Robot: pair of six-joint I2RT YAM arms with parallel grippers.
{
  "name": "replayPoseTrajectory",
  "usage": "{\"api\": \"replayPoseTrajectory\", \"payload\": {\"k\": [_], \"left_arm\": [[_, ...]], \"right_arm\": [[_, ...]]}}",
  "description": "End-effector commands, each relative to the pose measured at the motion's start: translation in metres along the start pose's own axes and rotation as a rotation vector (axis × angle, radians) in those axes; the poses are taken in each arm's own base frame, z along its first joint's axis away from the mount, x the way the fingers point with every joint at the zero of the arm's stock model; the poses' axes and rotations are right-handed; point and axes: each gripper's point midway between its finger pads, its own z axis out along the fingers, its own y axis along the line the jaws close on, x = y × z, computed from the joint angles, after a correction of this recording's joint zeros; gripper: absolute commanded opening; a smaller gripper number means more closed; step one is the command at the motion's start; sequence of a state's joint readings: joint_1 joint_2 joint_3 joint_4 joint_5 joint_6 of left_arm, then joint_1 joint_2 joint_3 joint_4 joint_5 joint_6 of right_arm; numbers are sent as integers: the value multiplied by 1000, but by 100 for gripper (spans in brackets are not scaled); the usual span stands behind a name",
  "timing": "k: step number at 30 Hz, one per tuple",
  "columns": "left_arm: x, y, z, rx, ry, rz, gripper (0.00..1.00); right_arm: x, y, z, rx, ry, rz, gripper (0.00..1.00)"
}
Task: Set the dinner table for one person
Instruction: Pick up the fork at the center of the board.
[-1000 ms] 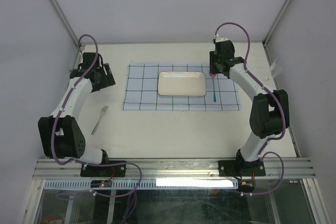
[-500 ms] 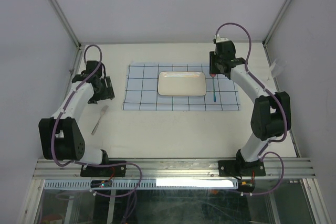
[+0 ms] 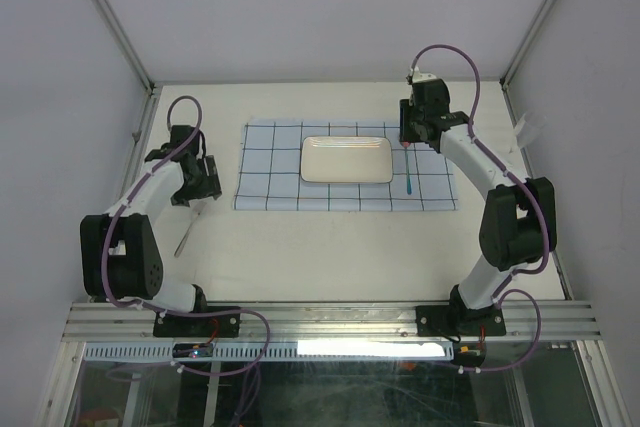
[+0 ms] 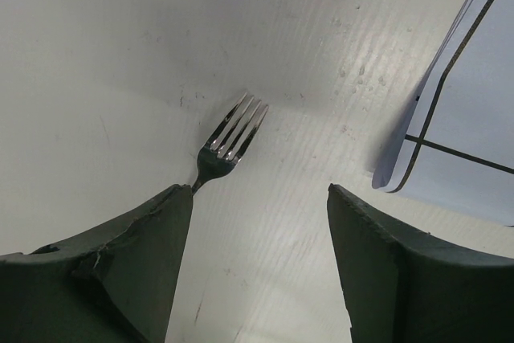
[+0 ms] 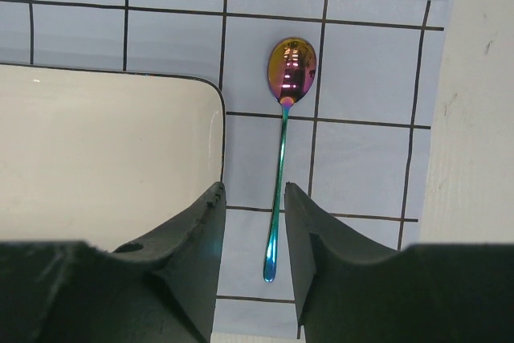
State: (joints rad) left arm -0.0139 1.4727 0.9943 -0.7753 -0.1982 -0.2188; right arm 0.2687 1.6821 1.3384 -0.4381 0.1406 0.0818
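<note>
Hanging low over the dinner table (image 3: 330,247), the left gripper (image 4: 257,198) has its jaws spread wide, with only bare tabletop between them. A fork (image 4: 229,138) lies just ahead of it on the table, tines pointing away. Its handle runs back out of sight beneath one finger, and whether that finger touches it I cannot tell from this angle. The corner of a pale-blue cloth (image 4: 474,118) with dark grid lines sits off to one side, apart from the fork.

The table itself fills the floor of the cell, cream-white and matte. Both arms are bolted at its near edge, and the cloth is laid flat across its far half.

A white plate (image 3: 346,160) rests in the middle of the cloth. Just right of it, also on the cloth, lies a spoon (image 5: 291,70) with an iridescent sheen, bowl toward the far side, handle toward the arms, close to the plate's edge but not touching.

The right gripper (image 5: 253,190) hovers above the spoon's handle, jaws parted by a narrow gap and gripping nothing.
</note>
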Motion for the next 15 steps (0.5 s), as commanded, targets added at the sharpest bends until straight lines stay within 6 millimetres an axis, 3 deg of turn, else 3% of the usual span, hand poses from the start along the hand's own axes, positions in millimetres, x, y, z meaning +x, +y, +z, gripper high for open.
{"api": "replayPoseTrajectory", "payload": {"k": [1, 15], "left_arm": [[-10, -6, 4, 21, -48, 21, 69], [-3, -3, 13, -1, -18, 19, 69]], "right_arm": [[-28, 4, -16, -26, -98, 31, 38], [-26, 1, -13, -8, -92, 18, 38]]}}
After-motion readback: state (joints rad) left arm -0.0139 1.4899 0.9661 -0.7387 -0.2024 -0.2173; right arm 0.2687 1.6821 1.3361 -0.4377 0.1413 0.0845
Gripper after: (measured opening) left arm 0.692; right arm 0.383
